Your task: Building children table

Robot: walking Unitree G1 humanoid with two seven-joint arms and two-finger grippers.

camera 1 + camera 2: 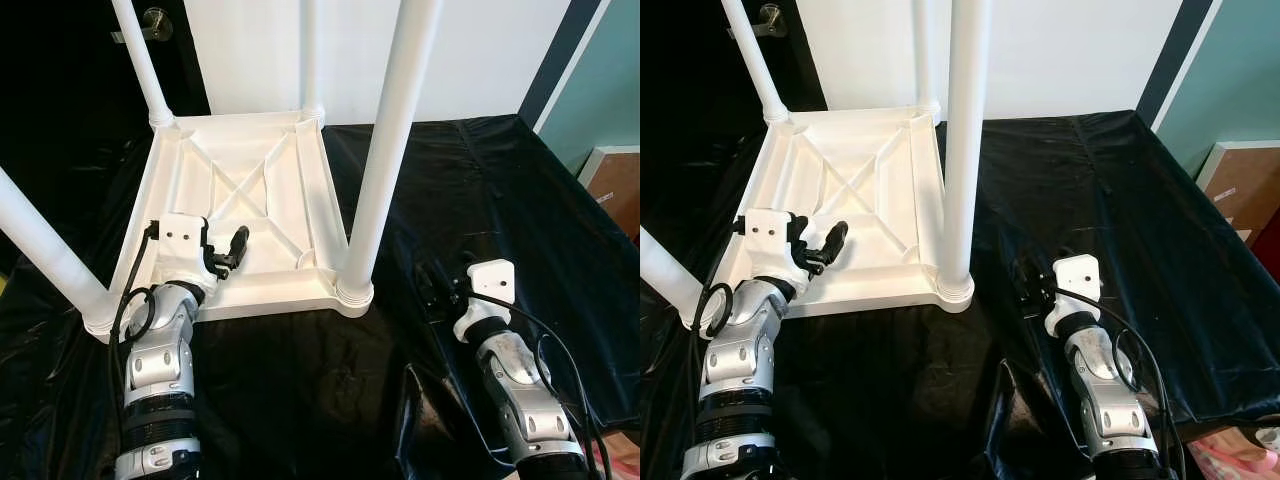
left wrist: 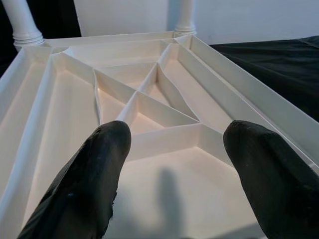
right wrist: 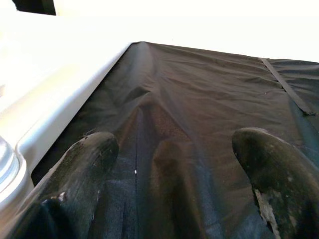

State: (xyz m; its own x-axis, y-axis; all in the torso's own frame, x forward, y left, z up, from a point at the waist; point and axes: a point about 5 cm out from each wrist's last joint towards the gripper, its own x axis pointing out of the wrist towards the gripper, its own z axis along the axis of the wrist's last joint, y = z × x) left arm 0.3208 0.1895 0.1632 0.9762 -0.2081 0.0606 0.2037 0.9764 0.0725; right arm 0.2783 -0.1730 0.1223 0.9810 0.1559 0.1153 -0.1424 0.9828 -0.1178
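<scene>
Both grippers gape empty: left gripper (image 1: 228,252) over the table (image 1: 290,150) ribs, right gripper (image 1: 437,283) beside it. I'd grip a rim squarely.

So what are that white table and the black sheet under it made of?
The table looks like moulded plastic: smooth, slightly glossy white, with thin ribs crossing its underside and tube-like legs. The black sheet looks like thin plastic film or coated fabric: it wrinkles, folds and catches shiny highlights. Which of the two, I can't tell.
</scene>
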